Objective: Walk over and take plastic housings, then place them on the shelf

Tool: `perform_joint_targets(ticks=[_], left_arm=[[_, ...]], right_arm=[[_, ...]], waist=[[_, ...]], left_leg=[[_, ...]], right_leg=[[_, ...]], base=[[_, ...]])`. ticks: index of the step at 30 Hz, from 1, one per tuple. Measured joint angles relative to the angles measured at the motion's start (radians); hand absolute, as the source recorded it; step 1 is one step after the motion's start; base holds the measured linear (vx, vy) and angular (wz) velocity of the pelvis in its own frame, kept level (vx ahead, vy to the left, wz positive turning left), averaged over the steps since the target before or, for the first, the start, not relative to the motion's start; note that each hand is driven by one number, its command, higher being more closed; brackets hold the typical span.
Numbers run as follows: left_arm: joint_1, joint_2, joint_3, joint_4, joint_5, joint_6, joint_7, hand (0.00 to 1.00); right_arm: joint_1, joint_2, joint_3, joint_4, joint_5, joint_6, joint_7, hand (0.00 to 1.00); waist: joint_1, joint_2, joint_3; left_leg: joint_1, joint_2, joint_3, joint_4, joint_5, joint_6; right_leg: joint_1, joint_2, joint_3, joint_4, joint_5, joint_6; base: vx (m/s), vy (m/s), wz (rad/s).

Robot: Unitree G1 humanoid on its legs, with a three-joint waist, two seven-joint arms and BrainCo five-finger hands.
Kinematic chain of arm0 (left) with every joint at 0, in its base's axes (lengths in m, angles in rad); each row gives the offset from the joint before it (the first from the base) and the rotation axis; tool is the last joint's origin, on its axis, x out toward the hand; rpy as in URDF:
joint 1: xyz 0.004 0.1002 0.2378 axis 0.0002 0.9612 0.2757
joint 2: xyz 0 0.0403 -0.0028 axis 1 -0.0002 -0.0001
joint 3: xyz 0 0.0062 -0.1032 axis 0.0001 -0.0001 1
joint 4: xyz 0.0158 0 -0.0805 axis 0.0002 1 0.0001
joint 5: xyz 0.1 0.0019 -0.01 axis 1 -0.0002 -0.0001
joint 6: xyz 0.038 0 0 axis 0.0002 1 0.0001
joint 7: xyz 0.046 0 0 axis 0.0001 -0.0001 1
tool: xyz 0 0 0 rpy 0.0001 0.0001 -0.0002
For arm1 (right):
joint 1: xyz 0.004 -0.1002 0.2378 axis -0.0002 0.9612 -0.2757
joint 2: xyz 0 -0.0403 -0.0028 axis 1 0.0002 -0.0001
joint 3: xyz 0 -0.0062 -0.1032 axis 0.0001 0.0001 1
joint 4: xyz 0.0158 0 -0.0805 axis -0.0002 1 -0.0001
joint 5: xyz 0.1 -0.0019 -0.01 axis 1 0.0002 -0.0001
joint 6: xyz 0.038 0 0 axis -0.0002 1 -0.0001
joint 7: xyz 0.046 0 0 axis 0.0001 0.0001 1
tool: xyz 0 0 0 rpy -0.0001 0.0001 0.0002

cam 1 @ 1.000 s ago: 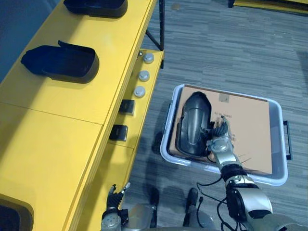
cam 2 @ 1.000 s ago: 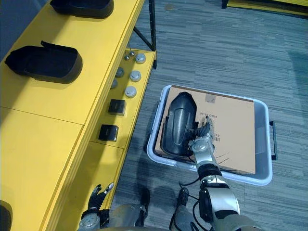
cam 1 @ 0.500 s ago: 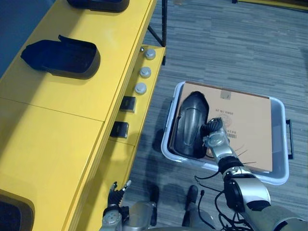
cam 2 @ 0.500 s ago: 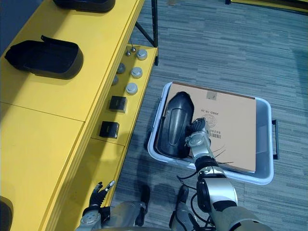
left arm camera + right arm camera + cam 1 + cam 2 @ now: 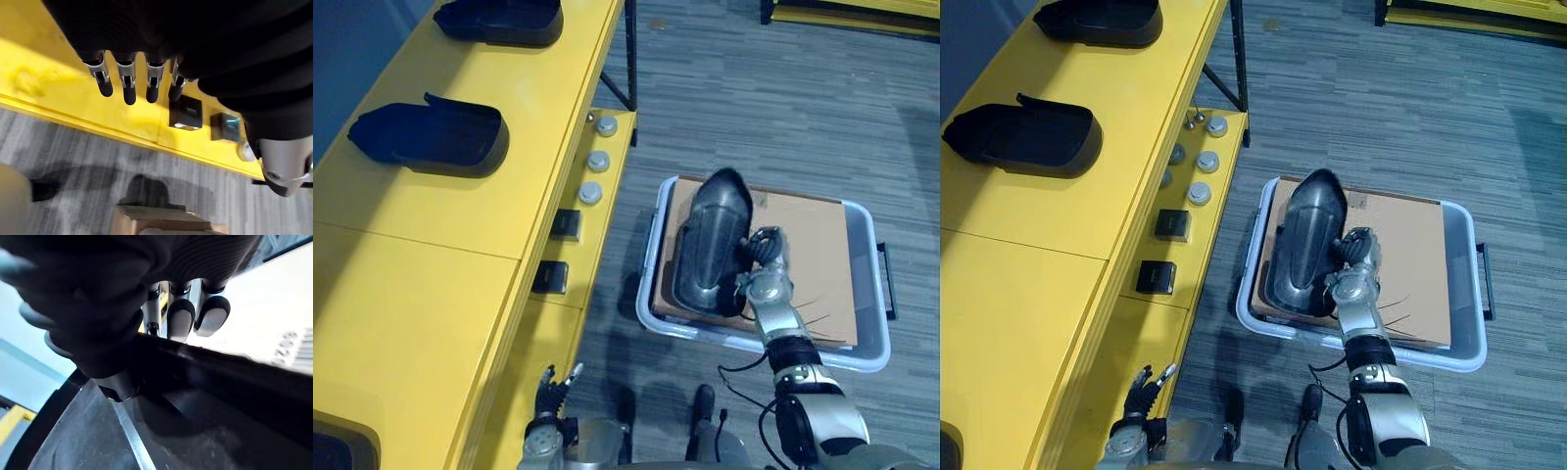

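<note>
A dark glossy plastic housing (image 5: 705,245) stands tilted in the pale bin (image 5: 871,357), its far end raised over the rim. My right hand (image 5: 766,276) is shut on its right edge; the right wrist view shows my fingers (image 5: 181,318) curled over that black edge (image 5: 220,377). Under the housing lies a brown cardboard sheet (image 5: 813,255). My left hand (image 5: 548,397) hangs low beside the yellow shelf (image 5: 440,235), with its fingers (image 5: 128,85) straight and nothing in it. Two more black housings (image 5: 426,135) (image 5: 499,18) sit open side up on the shelf top.
A lower ledge of the shelf carries round silver caps (image 5: 595,162) and two small black boxes (image 5: 567,223) (image 5: 551,277). A black shelf leg (image 5: 631,59) stands beyond them. Grey carpet (image 5: 773,108) spreads around the bin.
My right hand has curled shut on the housing's edge and tipped the housing up, lifting its far end above the bin's rim. The left hand has not moved.
</note>
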Motion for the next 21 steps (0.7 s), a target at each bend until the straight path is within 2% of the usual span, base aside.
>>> perform_joint_targets(ticks=[5,9,13,21], left_arm=[[-0.001,0.0,-0.009,-0.319,0.009,-0.008,0.008,0.0],[-0.019,-0.002,-0.009,-0.567,0.031,-0.037,0.052,0.0],[-0.036,-0.004,-0.019,-0.658,0.058,-0.045,0.09,0.0],[-0.113,-0.013,-0.132,-0.697,0.089,-0.043,0.11,0.0]], right_arm=[[0.045,0.022,0.003,-0.196,-0.058,-0.002,-0.019,1.0],[0.073,0.05,0.02,-0.339,-0.112,-0.008,-0.028,1.0],[0.088,0.087,0.047,-0.436,-0.139,-0.034,-0.03,1.0],[0.096,0.145,0.194,-0.54,-0.155,-0.059,-0.024,1.0]], waist=[[-0.018,-0.002,-0.022],[-0.026,-0.001,-0.055],[-0.042,-0.002,-0.075],[-0.043,-0.01,-0.113]], left_leg=[[-0.004,-0.007,-0.001,0.005,0.0,0.0],[-0.002,-0.005,-0.003,0.007,0.0,0.001],[0.016,-0.006,-0.004,0.007,0.0,0.001],[0.017,-0.008,0.001,0.006,0.007,0.009]], right_leg=[[0.009,-0.005,-0.001,-0.02,-0.001,0.001],[0.012,-0.005,-0.001,-0.02,-0.002,0.002],[0.03,-0.004,-0.002,-0.02,-0.002,0.002],[0.029,-0.006,0.001,-0.02,-0.003,0.002]], base=[[-0.05,-0.021,0.0],[-0.06,-0.028,-0.02],[-0.04,-0.014,0.01],[-0.06,-0.012,-0.02]])
